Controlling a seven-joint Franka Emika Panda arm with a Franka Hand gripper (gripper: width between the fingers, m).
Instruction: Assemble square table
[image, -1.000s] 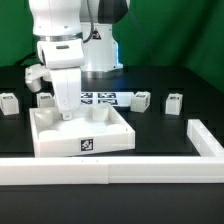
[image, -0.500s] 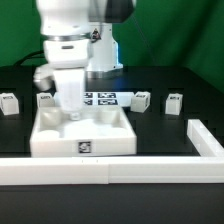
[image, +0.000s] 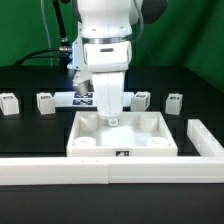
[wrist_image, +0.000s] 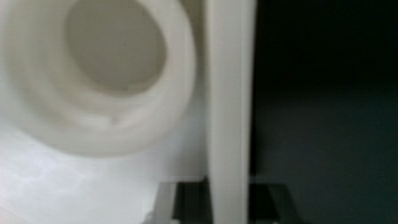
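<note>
The white square table top (image: 122, 140) lies tray-side up against the long rail, with round corner sockets and a tag on its near wall. My gripper (image: 110, 118) reaches down onto its far rim, and the jaws are shut on that rim. In the wrist view the rim (wrist_image: 228, 90) runs as a white strip between my dark fingers (wrist_image: 183, 205), beside one round socket (wrist_image: 111, 70). Several short white legs stand in a row behind: two at the exterior view's left (image: 8, 102) (image: 45, 100) and two at its right (image: 141, 100) (image: 175, 102).
A long white L-shaped rail (image: 100, 171) runs along the front and turns back at the exterior view's right (image: 206, 140). The marker board (image: 82, 98) lies behind the table top, partly hidden by my arm. A green backdrop stands behind.
My gripper and the table top have slid together toward the exterior view's right along the rail. The legs have not moved.
</note>
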